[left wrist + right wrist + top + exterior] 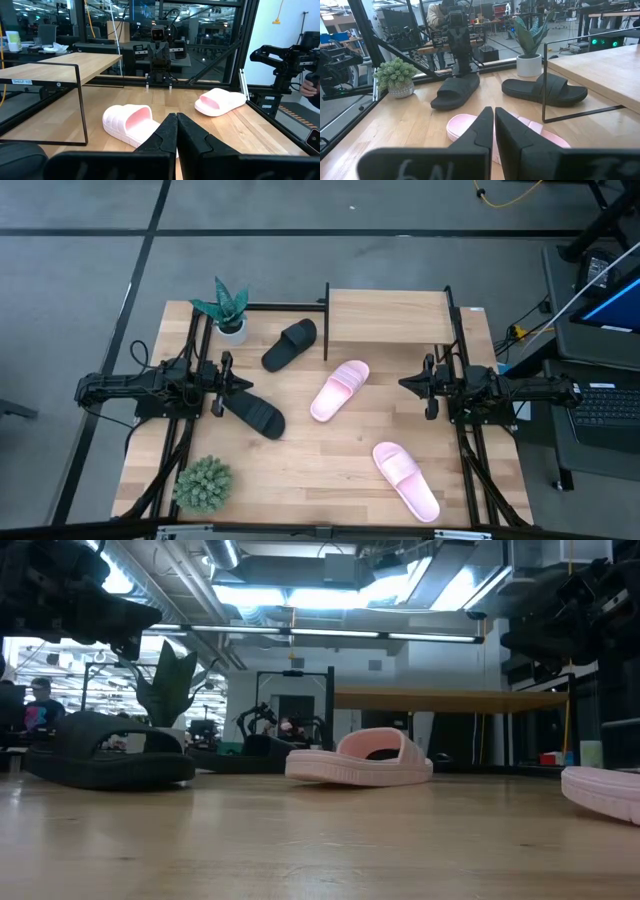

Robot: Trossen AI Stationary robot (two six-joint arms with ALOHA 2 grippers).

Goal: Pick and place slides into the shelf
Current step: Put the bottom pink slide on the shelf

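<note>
Shelf (pixel 388 316) bare: none of the four slides placed, whole job left. One pink slide (pixel 339 390) lies mid-table, just in front of the shelf; the other pink slide (pixel 406 478) sits near the front edge on my right side. One black slide (pixel 290 344) lies beside the shelf's left posts; the second black slide (pixel 253 415) just beside my left claw (pixel 228 382).

Left claw pressed together, empty. Right claw (pixel 419 384) nearly together, pinching nothing, at the right edge.

Spiky potted plant (pixel 230 310) stands near the back black slide; round bushy plant (pixel 204 484) front left. Thin shelf posts could snag a slide going in.
</note>
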